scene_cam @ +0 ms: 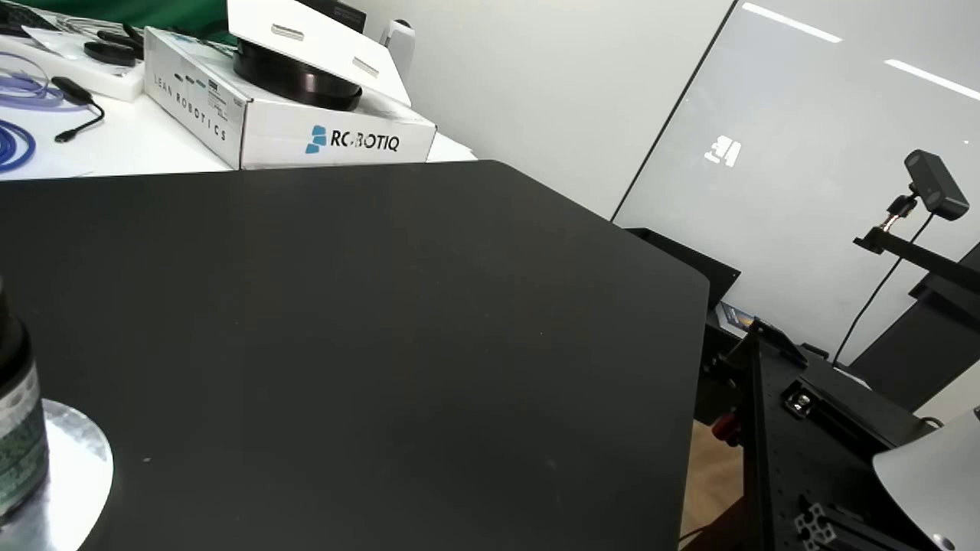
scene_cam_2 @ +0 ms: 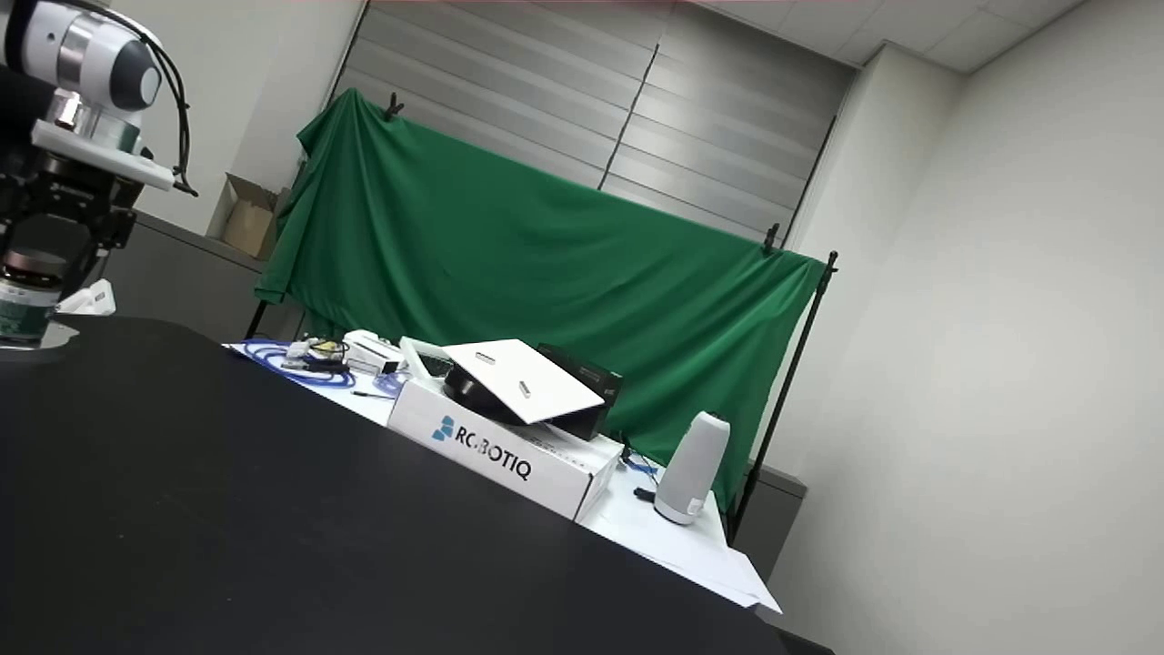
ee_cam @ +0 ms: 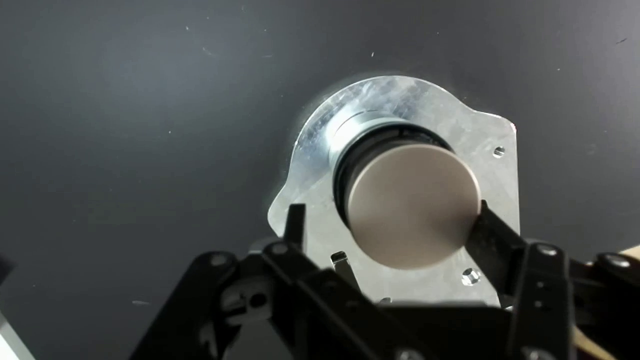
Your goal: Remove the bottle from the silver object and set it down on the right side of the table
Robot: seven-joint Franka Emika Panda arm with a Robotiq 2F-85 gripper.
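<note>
The bottle stands upright on the silver object in both exterior views, dark with a greenish-white label [scene_cam: 21, 444] [scene_cam_2: 25, 309]. In the wrist view its wide cap [ee_cam: 412, 210] shows from above as a pale brownish disc. The silver object, a flat shiny plate [scene_cam: 84, 467] [scene_cam_2: 58, 336] [ee_cam: 472, 132], lies on the black table [scene_cam: 383, 344] [scene_cam_2: 273, 509] [ee_cam: 125, 125]. My gripper [ee_cam: 389, 212] is open over the plate, one finger on each side of the cap. The right finger is at the cap's edge; the left has a gap. The gripper [scene_cam_2: 45, 259] is just above the bottle in an exterior view.
A white printed box [scene_cam: 337, 141] [scene_cam_2: 496, 450] with a tilted white panel [scene_cam: 314, 42] stands on a white side table beyond the black table. Blue cables [scene_cam: 15, 145] lie there. A camera on an arm [scene_cam: 935, 184] stands past the table's edge.
</note>
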